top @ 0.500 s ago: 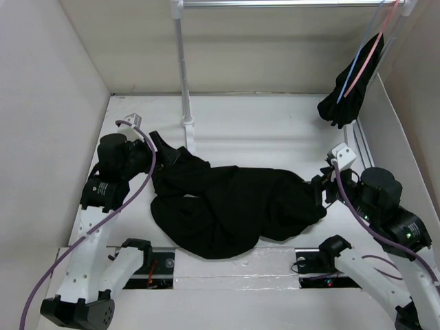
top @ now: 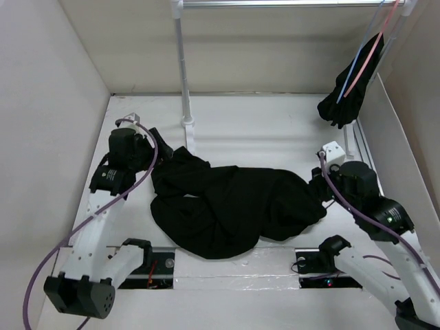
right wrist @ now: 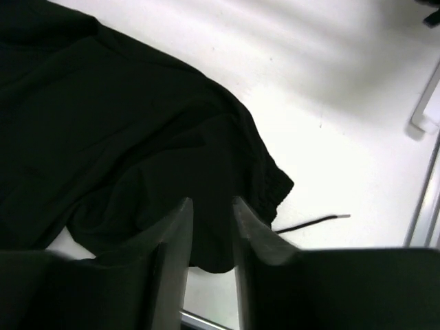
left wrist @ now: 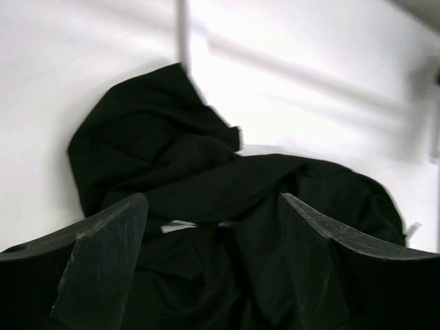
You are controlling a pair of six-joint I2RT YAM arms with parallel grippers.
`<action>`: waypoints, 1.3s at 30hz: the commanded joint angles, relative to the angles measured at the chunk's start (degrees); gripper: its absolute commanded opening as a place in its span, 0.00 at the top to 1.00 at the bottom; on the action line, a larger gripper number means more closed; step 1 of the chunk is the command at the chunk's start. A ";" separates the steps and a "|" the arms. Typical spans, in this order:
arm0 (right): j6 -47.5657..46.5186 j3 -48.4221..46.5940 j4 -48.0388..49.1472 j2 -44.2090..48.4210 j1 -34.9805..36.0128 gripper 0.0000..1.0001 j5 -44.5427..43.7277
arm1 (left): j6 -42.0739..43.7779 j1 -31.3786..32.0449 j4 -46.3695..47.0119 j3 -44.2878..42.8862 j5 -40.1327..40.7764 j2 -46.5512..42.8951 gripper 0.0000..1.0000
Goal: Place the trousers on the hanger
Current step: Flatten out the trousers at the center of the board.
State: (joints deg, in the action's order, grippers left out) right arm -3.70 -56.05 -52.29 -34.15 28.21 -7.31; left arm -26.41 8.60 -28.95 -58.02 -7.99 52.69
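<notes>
The trousers [top: 227, 206] lie in a crumpled black heap in the middle of the white table. My left gripper [top: 150, 157] hovers at their far-left end. In the left wrist view it [left wrist: 213, 227] is open, fingers wide apart above the fabric [left wrist: 158, 137] and holding nothing. My right gripper [top: 317, 187] is at the heap's right edge. In the right wrist view it [right wrist: 212, 206] is partly open above the trousers [right wrist: 103, 103] near the gathered waistband, with a thin drawstring [right wrist: 313, 222] trailing on the table. The light-blue hanger [top: 357, 58] hangs from the rail at the top right.
A pink hanger [top: 370, 51] with a small bunched black garment [top: 342, 96] hangs beside the blue one. The rail's white post [top: 183, 75] stands at the back centre, close behind the trousers. White walls close in on the left, back and right.
Both arms have shifted: the left wrist has moved slightly right and farther back, and the right wrist has moved left toward the heap. The trousers have barely changed shape.
</notes>
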 commanded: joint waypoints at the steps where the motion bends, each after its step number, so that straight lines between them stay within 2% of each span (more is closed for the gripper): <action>1: 5.36 1.12 1.49 -4.51 0.45 0.63 -4.81 | -1.00 -0.16 -1.64 3.34 7.02 5.66 0.26; 2: 6.16 1.64 3.49 -6.00 -0.16 0.48 -4.64 | -1.53 -0.16 -0.85 4.13 7.20 6.89 0.25; 4: 8.36 4.79 6.84 -9.26 -1.66 0.36 -4.29 | -2.41 -0.16 1.60 5.63 6.94 10.58 0.18; 6: 9.76 7.79 12.90 -12.15 -5.41 0.29 -2.80 | -3.20 -0.16 3.71 6.16 5.89 14.96 0.17; 9: 11.69 14.20 18.79 -14.80 -12.10 0.27 0.53 | -4.25 0.36 6.88 5.47 4.64 21.37 0.16; 11: 11.88 19.19 23.43 -15.86 -20.27 0.27 2.47 | -4.35 1.32 7.85 5.11 5.17 23.94 0.17; 13: 11.53 21.94 26.00 -16.12 -29.29 0.31 5.10 | -4.08 1.95 8.29 4.76 6.84 27.11 0.17; 17: 10.65 25.64 31.18 -19.09 -38.99 0.33 9.41 | -3.64 1.95 11.10 5.63 6.85 31.15 0.18; 21: 10.47 26.52 35.06 -28.40 -42.18 0.32 14.94 | -3.91 1.95 14.26 6.69 5.88 35.02 0.25; 25: 11.61 27.31 43.05 -37.90 -42.71 0.34 24.15 | -3.73 1.95 15.41 6.34 5.53 36.70 0.43; 26: 11.27 26.35 43.33 -39.14 -42.71 0.35 23.84 | -3.65 1.95 15.59 6.17 5.44 36.87 0.48; 27: 10.92 26.35 44.46 -40.19 -42.71 0.36 25.14 | -3.82 1.95 15.85 5.99 5.35 37.31 0.63; 29: 11.52 26.87 47.09 -40.55 -43.50 0.45 29.71 | -4.08 1.95 16.47 5.90 4.74 37.57 0.79; 30: 12.22 26.87 47.80 -40.73 -44.02 0.49 30.77 | -4.34 1.95 16.47 5.55 4.65 37.66 0.99; 31: 12.14 26.70 48.51 -41.17 -44.03 0.63 32.61 | -4.70 1.95 16.30 5.37 4.74 37.58 1.00; 33: 10.66 25.65 50.27 -42.04 -44.03 0.75 33.94 | -5.40 1.95 15.86 4.50 4.56 35.92 1.00; 34: 9.78 24.77 49.84 -43.09 -44.03 0.88 34.99 | -5.58 1.95 15.59 3.88 4.47 34.95 1.00; 35: 7.68 23.02 48.44 -43.19 -44.03 0.95 35.34 | -5.75 1.95 15.16 3.36 4.56 33.72 1.00; 36: 6.88 22.40 47.38 -42.93 -44.03 0.99 35.52 | -5.84 1.95 13.76 1.79 4.91 31.01 1.00; 39: 5.38 21.51 43.34 -35.66 -44.03 1.00 34.56 | -6.46 1.95 9.55 -2.16 7.19 24.25 1.00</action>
State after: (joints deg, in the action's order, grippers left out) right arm 5.13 -31.51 -7.53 -75.96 -15.46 24.60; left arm -31.73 10.50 -17.23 -53.82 -2.63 86.04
